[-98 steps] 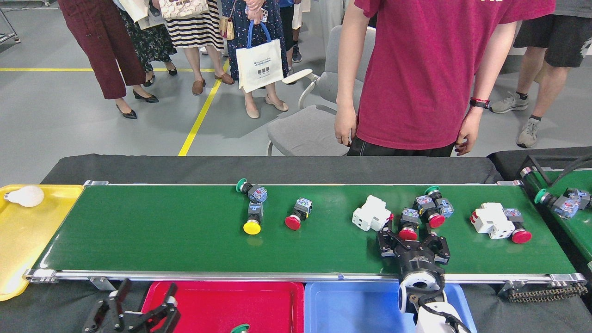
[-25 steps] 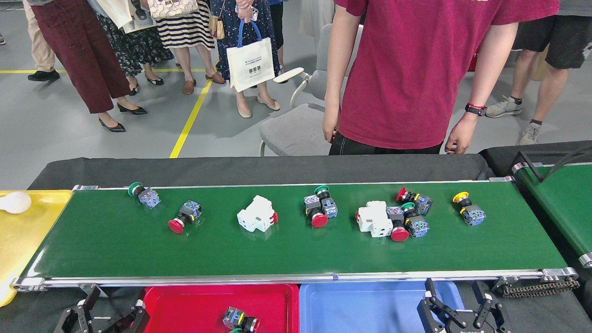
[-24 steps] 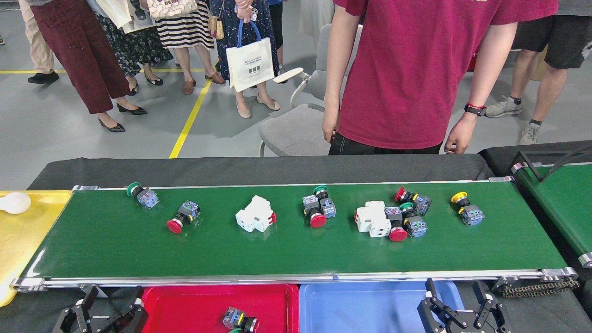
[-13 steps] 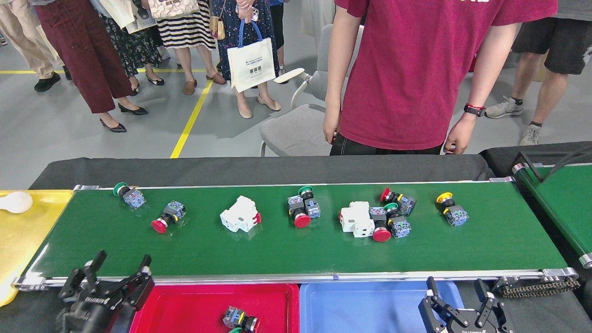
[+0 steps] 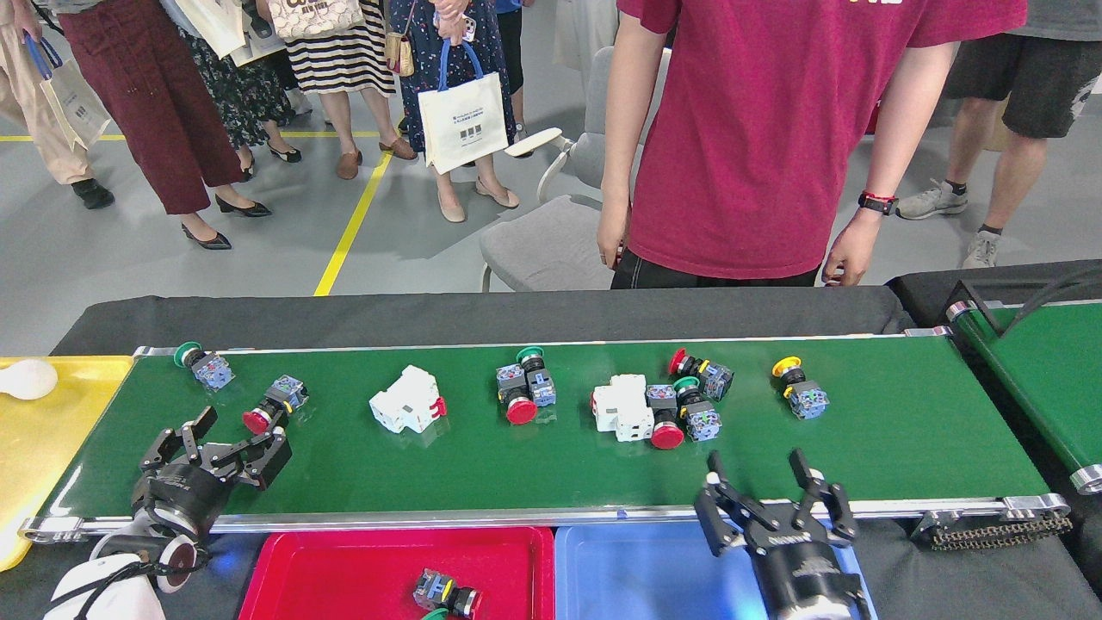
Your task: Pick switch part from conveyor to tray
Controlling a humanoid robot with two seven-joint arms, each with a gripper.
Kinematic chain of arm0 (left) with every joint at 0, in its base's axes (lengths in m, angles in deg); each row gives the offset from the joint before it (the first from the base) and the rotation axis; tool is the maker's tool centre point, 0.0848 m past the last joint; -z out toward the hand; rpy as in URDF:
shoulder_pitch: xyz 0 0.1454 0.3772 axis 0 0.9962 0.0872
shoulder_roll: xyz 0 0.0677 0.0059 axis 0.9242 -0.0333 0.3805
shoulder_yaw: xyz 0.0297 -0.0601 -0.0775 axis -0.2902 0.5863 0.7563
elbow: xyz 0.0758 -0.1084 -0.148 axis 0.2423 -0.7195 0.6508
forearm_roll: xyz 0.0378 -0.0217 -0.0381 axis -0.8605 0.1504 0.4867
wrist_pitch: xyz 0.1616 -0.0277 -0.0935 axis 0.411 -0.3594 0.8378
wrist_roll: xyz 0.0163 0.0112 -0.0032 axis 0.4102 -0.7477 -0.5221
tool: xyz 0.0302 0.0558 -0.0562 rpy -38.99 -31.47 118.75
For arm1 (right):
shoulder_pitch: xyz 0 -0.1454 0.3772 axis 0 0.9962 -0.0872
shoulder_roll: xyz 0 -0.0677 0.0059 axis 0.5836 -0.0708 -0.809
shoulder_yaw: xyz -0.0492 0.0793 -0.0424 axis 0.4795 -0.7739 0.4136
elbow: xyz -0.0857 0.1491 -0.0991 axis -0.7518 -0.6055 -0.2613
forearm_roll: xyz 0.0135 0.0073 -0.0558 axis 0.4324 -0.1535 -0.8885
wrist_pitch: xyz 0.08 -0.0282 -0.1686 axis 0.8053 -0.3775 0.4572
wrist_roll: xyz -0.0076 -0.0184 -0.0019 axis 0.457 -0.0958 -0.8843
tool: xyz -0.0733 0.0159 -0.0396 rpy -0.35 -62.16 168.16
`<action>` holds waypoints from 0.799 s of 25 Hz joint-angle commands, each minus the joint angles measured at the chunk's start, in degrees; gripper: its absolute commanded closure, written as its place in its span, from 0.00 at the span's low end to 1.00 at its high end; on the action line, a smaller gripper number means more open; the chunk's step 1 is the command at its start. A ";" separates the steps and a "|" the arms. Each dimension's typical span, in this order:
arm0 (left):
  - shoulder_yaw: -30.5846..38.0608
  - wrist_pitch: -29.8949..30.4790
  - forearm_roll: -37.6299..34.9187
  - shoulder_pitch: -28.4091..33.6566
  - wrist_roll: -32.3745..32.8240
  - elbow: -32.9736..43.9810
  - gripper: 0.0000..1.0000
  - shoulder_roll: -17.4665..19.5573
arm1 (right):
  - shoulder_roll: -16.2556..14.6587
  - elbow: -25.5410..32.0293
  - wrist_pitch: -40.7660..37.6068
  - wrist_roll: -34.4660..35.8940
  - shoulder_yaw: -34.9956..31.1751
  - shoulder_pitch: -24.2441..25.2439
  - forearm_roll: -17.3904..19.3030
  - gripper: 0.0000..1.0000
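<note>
The conveyor (image 5: 551, 469) carries several switch parts in a row. From the left: a green-capped one (image 5: 202, 365), a red-capped one (image 5: 274, 405), a white block (image 5: 405, 400), a pair (image 5: 523, 396), a cluster around a second white block (image 5: 622, 406), and a yellow-capped one (image 5: 801, 392). My left gripper (image 5: 237, 435) is open over the belt's near left, just short of the red-capped part. My right gripper (image 5: 758, 469) is open at the near rail, below the cluster, holding nothing. The red tray (image 5: 344, 568) holds two switch parts (image 5: 445, 592). The blue tray (image 5: 637, 568) sits beside it.
A yellow tray (image 5: 34, 448) with a white bulb (image 5: 26, 377) lies off the belt's left end. A second green belt (image 5: 1033, 370) runs at the right. A person in a red shirt (image 5: 775, 138) stands just behind the conveyor, beside a grey chair (image 5: 551, 241).
The parts have all drifted left along the belt. Both grippers have come up from below the near rail; the left one has reached over the belt toward the red-capped part.
</note>
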 commanded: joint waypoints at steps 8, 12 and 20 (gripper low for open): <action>-10.90 -7.81 -0.12 -12.91 -12.48 -21.32 0.35 -0.10 | 3.46 -17.31 13.10 -2.42 8.99 -13.58 -2.86 0.04; -12.48 -7.55 0.15 -13.00 -13.27 -21.40 0.75 -0.18 | 5.57 -22.32 13.45 -2.60 9.26 -16.83 -2.59 0.04; -12.66 -2.64 0.32 -10.98 -16.26 -15.53 0.95 -0.01 | 5.66 -28.65 13.62 -2.33 9.79 -20.79 -0.39 0.04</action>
